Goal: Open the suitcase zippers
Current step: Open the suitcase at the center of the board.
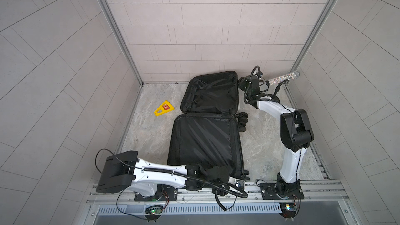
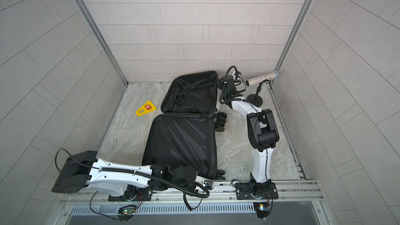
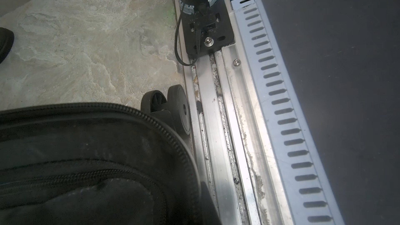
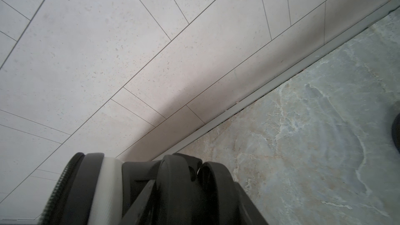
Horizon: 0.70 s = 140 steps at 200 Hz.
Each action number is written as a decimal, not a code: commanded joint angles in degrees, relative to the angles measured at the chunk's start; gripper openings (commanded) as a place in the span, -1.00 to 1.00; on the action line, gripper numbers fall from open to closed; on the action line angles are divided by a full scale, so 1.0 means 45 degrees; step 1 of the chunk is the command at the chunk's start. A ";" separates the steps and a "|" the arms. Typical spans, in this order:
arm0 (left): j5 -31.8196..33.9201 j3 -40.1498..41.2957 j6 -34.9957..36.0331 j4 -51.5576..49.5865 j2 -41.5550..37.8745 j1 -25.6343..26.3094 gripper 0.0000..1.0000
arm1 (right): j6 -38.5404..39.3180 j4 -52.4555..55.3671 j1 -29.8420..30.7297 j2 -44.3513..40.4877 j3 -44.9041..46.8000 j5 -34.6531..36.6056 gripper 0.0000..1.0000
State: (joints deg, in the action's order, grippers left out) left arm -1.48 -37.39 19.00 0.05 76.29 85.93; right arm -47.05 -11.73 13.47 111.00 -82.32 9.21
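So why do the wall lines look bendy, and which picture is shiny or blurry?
In both top views the wide lens bends the wall tiles near the edges; in the left wrist view light glares off the metal rail; in the right wrist view the suitcase wheel is too close and blurry.

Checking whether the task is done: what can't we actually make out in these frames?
1) Zipper pulls: too small, black on black along the zipper track of the suitcase, every view.
2) Left gripper's fingers: under its wrist in both top views, outside the left wrist view.
3) Right gripper opening: dark blob in both top views; right wrist view shows only the finger tips, either side of a wheel.
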 commanded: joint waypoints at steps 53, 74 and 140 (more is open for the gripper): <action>0.0857 -0.0373 -0.0128 0.0732 0.0727 -0.0395 -1.00 | 0.3020 0.3029 0.0746 -0.1382 0.1180 0.0777 0.13; 0.0845 -0.0418 0.0011 0.0962 0.0910 -0.0365 -1.00 | 0.2955 0.2957 0.0717 -0.1896 0.1497 0.0574 0.13; 0.2838 -0.1254 -0.2012 0.0423 0.0050 -0.0423 0.34 | 0.4220 0.5439 0.0599 -0.4670 0.2410 -0.2036 0.10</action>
State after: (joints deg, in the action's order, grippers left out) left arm 5.80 -40.34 14.26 3.81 79.68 84.49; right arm -31.53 4.78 16.16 94.76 -72.71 6.68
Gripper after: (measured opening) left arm 0.633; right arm 0.555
